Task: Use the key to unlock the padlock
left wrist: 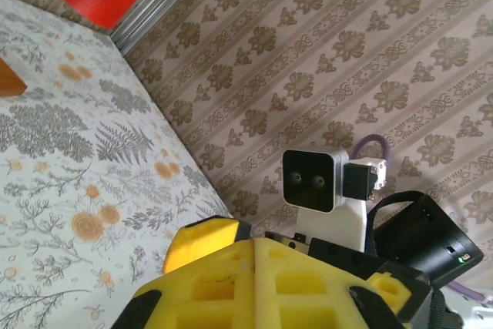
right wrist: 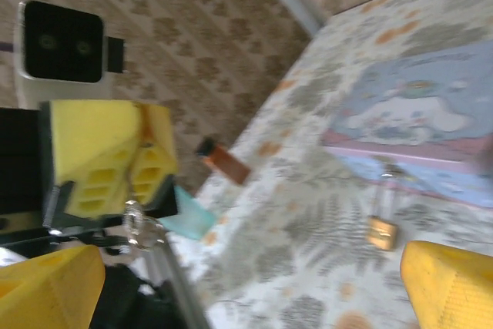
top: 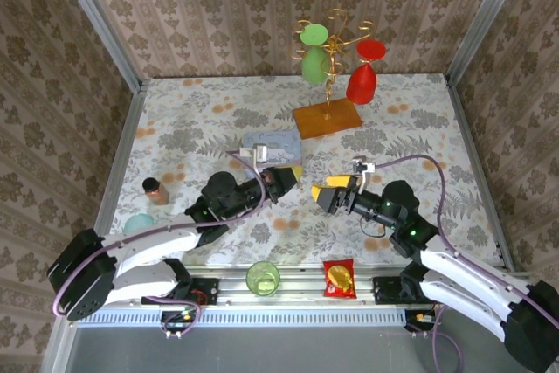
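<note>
Yellow fingers (right wrist: 54, 287) right up close, and the right gripper (right wrist: 253, 267) is spread wide, with the padlock (right wrist: 381, 230) lying out ahead of it!

Facing it is the left gripper (right wrist: 139, 163), fingers pinched tight on the key (right wrist: 139, 221), whose ring dangles beneath them. That little brass padlock lies flat on the floral table (top: 175, 128), its pale shackle pointing at the pale blue tin (right wrist: 408, 113) just beside it, left of centre and beyond both grippers.
</note>
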You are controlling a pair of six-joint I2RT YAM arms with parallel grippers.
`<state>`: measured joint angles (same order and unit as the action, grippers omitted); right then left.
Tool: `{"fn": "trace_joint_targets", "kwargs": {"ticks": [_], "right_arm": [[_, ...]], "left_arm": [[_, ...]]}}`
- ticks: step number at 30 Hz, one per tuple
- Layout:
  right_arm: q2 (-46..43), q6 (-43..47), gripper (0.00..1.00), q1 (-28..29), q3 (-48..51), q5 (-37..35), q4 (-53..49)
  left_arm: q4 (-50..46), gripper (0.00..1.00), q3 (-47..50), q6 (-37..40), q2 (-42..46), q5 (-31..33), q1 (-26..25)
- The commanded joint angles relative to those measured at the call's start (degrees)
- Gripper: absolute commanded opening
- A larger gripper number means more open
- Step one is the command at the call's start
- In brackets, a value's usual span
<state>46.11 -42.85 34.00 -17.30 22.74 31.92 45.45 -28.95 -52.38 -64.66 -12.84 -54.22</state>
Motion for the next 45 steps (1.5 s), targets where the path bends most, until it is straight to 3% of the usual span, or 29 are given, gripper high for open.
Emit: {"fn": "trace_joint_targets", "kwargs": {"ticks": [1,7,10,14,20,22,25,27,30,36,45], "right_arm": [[3.4,-8.3,0.97,-0.2,-1.3,8.5,17.2],[7.9,-8.9,0.87,0.5,-1.6,10.6,23.4],[9.0,-8.6,0.76,0.9,-1.5,10.5,25.0],[9.8,-7.5,0.72,1.5,-2.1,10.3,24.6],[12.2,-6.6,0.58,2.7,-3.2,10.5,25.1],[13.1,-6.7,0.59,2.9,-3.3,10.5,25.6],[14.7,-6.4,0.78,3.0,-3.7,9.9,25.5],[16.2,-6.4,0.78,3.0,-3.9,10.1,26.5],[18.6,-7.8,0.64,3.1,-4.0,10.9,30.2],[21.3,-10.2,0.46,3.3,-3.8,11.8,35.5],[20.2,-10.8,0.32,3.8,-1.9,11.1,35.9]], "left_arm": [[1.1,0.0,-0.8,2.5,1.4,0.3,0.5],[1.9,0.0,-0.1,2.0,2.4,2.0,0.5],[2.5,0.0,-0.4,1.4,2.0,1.7,0.4],[2.1,0.0,-1.1,1.4,1.8,1.6,0.1],[2.6,0.0,-1.8,1.4,0.8,0.9,-0.1],[3.0,0.0,-1.9,1.2,0.5,0.9,-0.2],[3.4,0.0,-2.1,0.9,0.2,0.5,-0.4],[3.5,0.0,-2.2,0.8,0.2,0.6,-0.8],[3.4,0.0,-2.0,0.8,0.2,0.7,-1.0],[3.9,0.0,-1.3,1.0,0.3,1.5,-1.0],[4.5,0.0,-0.9,1.4,0.5,2.4,-0.7]]}}
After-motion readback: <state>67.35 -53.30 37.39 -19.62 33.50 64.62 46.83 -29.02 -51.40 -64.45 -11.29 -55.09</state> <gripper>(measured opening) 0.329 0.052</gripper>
